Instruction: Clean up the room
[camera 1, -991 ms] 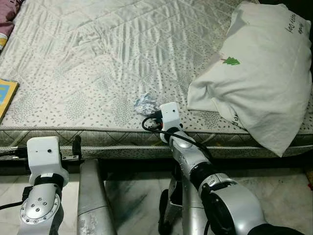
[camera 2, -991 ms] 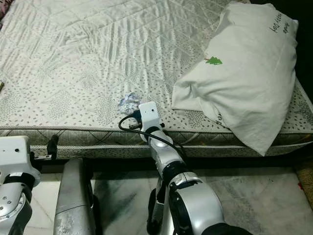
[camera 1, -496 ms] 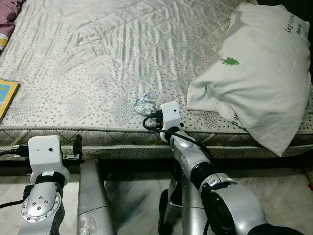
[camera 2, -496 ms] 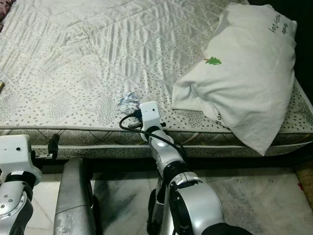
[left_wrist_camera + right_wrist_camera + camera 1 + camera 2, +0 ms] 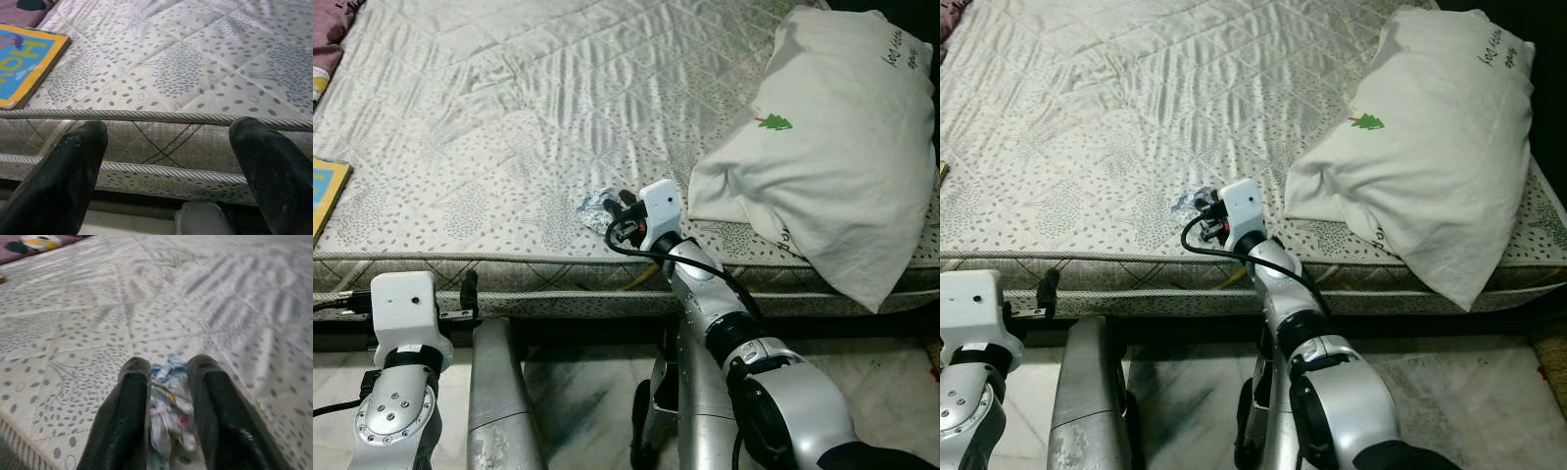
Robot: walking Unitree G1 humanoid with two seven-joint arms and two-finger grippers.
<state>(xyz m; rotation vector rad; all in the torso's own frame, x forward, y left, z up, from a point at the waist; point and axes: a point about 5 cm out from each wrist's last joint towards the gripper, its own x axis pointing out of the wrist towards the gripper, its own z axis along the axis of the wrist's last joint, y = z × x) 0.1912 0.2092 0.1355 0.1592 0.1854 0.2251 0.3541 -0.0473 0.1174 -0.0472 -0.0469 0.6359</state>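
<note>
The right gripper's [image 5: 168, 382] two long black fingers [image 5: 128, 401] are over a crinkled foil wrapper [image 5: 168, 404] on the quilted, speckled mattress [image 5: 509, 127] near its front edge. A plump white pillow [image 5: 832, 147] lies beside. The left gripper's [image 5: 168, 147] fingers gape wide below the mattress edge.

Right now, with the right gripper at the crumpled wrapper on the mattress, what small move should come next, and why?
Probably lower the open fingers around it. In the right wrist view the right gripper has its fingers partly open above the crumpled wrapper, which lies on the mattress. A short move down would ready them to grip it. The left gripper hangs open by the mattress edge.
</note>
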